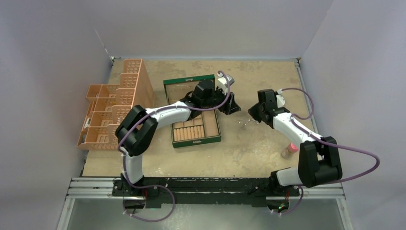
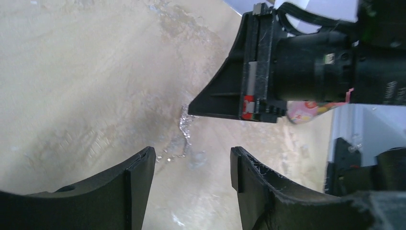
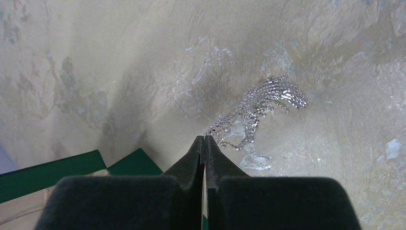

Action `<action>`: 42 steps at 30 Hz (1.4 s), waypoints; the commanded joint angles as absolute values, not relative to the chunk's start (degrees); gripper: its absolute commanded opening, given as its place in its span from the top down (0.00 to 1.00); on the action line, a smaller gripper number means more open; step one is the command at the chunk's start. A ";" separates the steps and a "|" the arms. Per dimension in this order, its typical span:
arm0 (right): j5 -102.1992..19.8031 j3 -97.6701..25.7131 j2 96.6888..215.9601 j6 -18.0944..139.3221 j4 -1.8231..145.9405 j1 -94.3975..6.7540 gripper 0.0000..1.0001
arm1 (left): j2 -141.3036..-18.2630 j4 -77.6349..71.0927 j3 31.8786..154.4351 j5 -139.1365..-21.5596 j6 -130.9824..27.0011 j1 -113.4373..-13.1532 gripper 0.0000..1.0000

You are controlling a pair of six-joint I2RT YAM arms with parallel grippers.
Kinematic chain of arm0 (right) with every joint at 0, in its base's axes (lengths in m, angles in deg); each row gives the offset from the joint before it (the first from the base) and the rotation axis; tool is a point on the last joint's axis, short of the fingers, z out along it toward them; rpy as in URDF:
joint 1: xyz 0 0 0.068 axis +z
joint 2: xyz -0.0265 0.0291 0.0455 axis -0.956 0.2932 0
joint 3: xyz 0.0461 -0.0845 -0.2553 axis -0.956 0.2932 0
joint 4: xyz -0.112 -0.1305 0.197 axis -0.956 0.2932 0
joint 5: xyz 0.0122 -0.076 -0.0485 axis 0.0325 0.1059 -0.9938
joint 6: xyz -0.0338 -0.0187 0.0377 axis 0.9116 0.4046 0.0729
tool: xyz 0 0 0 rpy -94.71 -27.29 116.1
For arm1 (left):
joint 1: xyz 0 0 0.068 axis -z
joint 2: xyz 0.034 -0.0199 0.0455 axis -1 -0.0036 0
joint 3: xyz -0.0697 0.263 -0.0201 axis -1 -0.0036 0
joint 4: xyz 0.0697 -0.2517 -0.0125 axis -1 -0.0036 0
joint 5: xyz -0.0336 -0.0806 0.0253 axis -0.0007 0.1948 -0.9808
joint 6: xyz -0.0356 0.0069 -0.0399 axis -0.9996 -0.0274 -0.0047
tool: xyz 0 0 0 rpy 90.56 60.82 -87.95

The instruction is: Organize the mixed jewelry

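The glittery silver chain (image 3: 258,103) lies bunched on the tan table, with one end running up to my right gripper's tips. My right gripper (image 3: 205,137) is shut on that end, just right of the green box (image 1: 189,80). In the top view the chain (image 1: 244,124) glints below the right gripper (image 1: 251,112). My left gripper (image 2: 193,158) is open and empty; it hovers facing the right gripper (image 2: 191,109), and the chain (image 2: 186,127) trails between them. In the top view the left gripper (image 1: 234,108) sits at the box's right edge. I see a thin wire hoop in the green box, but no gold rings.
An orange tiered rack (image 1: 115,105) stands at the left. The green box holds tan compartments (image 1: 194,130), and its corner shows in the right wrist view (image 3: 134,163). A small pink cylinder (image 1: 289,150) stands near the right arm's base.
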State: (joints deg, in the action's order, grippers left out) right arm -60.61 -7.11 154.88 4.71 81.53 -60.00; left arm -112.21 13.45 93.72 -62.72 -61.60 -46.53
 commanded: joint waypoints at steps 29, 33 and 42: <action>-51.14 -6.93 151.21 -3.75 77.53 -64.36 1.00 | -138.91 28.55 112.21 -44.68 -43.86 -45.69 0.53; -50.58 -6.93 150.96 -3.91 77.43 -64.75 1.00 | -140.38 27.02 114.01 -45.37 -43.86 -45.52 0.60; -50.95 -6.50 150.53 -4.04 77.57 -65.12 1.00 | -140.21 27.45 112.83 -48.40 -42.98 -45.50 0.89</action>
State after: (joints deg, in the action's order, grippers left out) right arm -50.77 -6.28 152.52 -3.18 78.40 -64.72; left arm -140.49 24.80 111.57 -47.73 -44.16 -45.76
